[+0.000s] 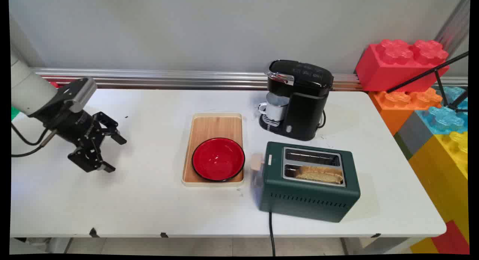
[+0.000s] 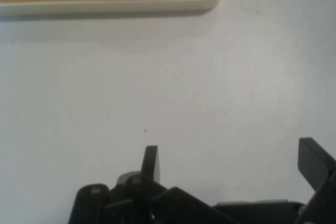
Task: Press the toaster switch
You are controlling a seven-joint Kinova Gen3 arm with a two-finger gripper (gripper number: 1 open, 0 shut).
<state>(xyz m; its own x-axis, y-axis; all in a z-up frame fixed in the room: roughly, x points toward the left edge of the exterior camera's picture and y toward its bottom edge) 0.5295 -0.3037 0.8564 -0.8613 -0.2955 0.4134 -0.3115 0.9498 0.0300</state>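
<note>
Hanging over bare table at the left, the gripper [image 1: 112,153] holds nothing, its fingers spread wide and pointing toward the tray [image 1: 213,121]. The tray's pale rim [image 2: 110,6] is the nearest thing to it (the hand view shows that edge, some of the wooden floor and the dark underside of the bowl). A red bowl [image 1: 218,159] sits on the tray's near half. Right of it stands a green toaster [image 1: 308,190] with bread [image 1: 321,175] in its near slot, and farther back a black coffee machine [image 1: 299,99] with a white mug [image 1: 275,110].

Overhead table view; close hand view
</note>
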